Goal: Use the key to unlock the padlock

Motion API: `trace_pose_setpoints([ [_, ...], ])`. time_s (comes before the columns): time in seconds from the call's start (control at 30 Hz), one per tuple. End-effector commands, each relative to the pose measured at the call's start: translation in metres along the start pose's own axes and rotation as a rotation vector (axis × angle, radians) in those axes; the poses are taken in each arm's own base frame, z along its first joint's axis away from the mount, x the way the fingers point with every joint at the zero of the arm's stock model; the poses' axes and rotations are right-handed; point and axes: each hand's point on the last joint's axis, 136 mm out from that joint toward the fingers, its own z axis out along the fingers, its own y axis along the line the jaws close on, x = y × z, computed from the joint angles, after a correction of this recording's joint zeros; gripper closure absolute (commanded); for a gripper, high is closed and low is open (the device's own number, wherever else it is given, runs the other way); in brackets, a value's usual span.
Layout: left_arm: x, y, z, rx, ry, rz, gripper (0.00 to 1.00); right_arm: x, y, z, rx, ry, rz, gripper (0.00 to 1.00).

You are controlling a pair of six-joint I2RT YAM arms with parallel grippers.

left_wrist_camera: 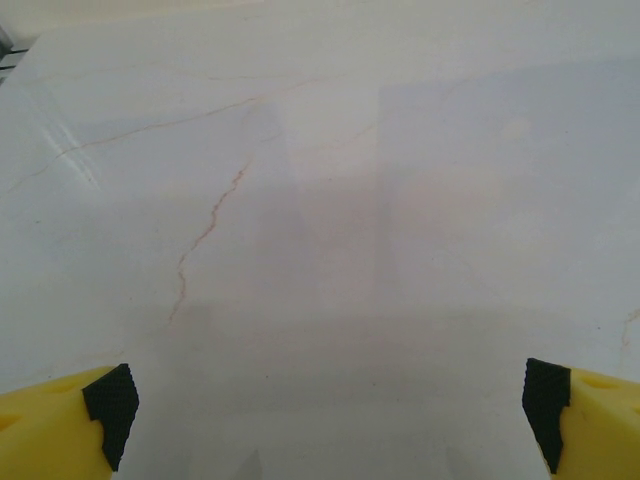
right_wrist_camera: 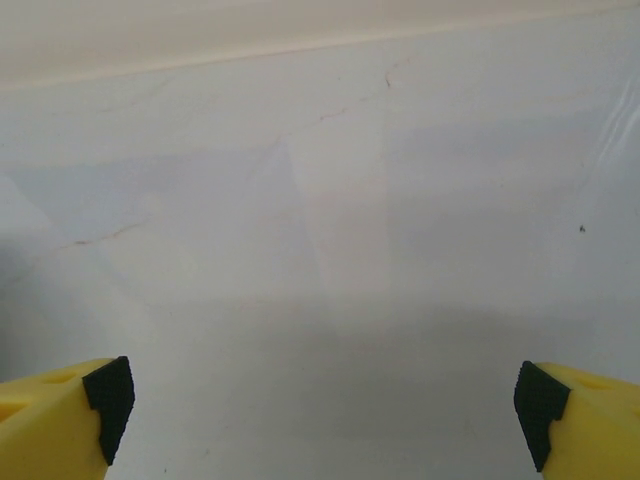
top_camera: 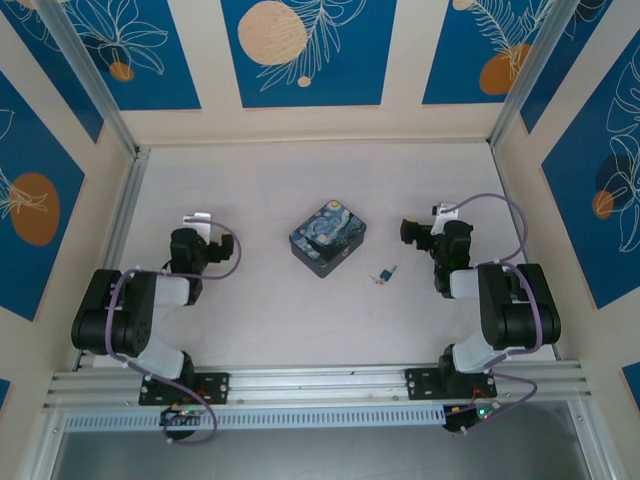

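Note:
A tiny key (top_camera: 379, 278), thin and greyish, lies on the white table right of centre, joined to or touching a small bluish piece (top_camera: 388, 271). That piece is too small for me to tell whether it is the padlock. My left gripper (top_camera: 199, 222) hangs at the left, far from the key. It is open (left_wrist_camera: 328, 415), with bare tabletop between its black fingertips (left_wrist_camera: 110, 408). My right gripper (top_camera: 444, 214) hovers up and to the right of the key. It is open too (right_wrist_camera: 325, 408), and nothing sits between its fingertips (right_wrist_camera: 108, 400).
A blue-and-yellow swirl-painted box (top_camera: 327, 238) sits at the table's centre, left of the key. Painted walls and metal posts (top_camera: 130, 150) close off the back and sides. An aluminium rail (top_camera: 320, 382) runs along the near edge between the arm bases.

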Motion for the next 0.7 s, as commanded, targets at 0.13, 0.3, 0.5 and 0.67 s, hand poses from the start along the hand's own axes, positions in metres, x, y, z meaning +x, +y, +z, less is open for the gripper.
trace_pose_setpoints([
  [0.13,-0.0145,-0.0068,-0.001,0.053,-0.057,0.007,0.0,-0.0026,0.0091,-0.0015,-0.03,-0.01,-0.035,0.01],
  [0.3,-0.0144,-0.007,-0.0009,0.053,-0.056,0.007,0.0,-0.0025,0.0097,-0.0015,-0.032,-0.01,-0.035,0.01],
  [0.5,-0.0151,-0.0064,-0.001,0.052,-0.058,0.007,0.0,-0.0017,0.0087,0.0002,-0.048,0.005,-0.022,0.01],
  [0.67,-0.0147,-0.0064,-0.001,0.052,-0.057,0.007,0.0,-0.0028,0.0108,-0.0017,-0.049,-0.007,-0.032,0.01],
])
